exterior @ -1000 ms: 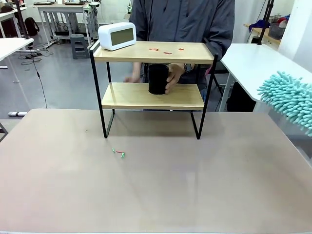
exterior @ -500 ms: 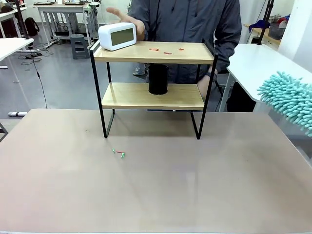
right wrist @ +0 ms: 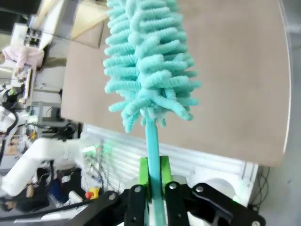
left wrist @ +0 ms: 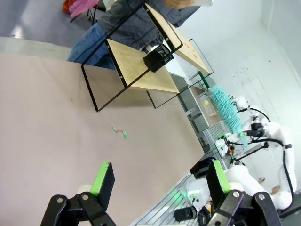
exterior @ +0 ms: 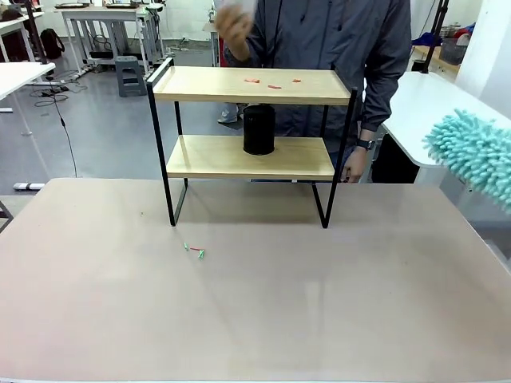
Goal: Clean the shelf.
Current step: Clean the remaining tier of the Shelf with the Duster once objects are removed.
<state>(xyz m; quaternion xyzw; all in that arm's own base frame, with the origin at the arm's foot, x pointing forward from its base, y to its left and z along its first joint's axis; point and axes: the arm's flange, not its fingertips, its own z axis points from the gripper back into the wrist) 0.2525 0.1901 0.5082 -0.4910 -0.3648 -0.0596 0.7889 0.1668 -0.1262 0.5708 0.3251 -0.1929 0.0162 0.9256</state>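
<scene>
the shelf stands at the far edge of the tabletop, red scraps on its top board, a black cup on the lower. left jaws gape wide, empty; right jaws clamp the handle of a teal duster by the right edge.

Even, bright light puts a soft sheen on my table, the person's raised hand is motion-blurred, and my wrist views bend.

No legible text, labels, brands, numbers or signs appear on any object in the front or wrist views.
</scene>
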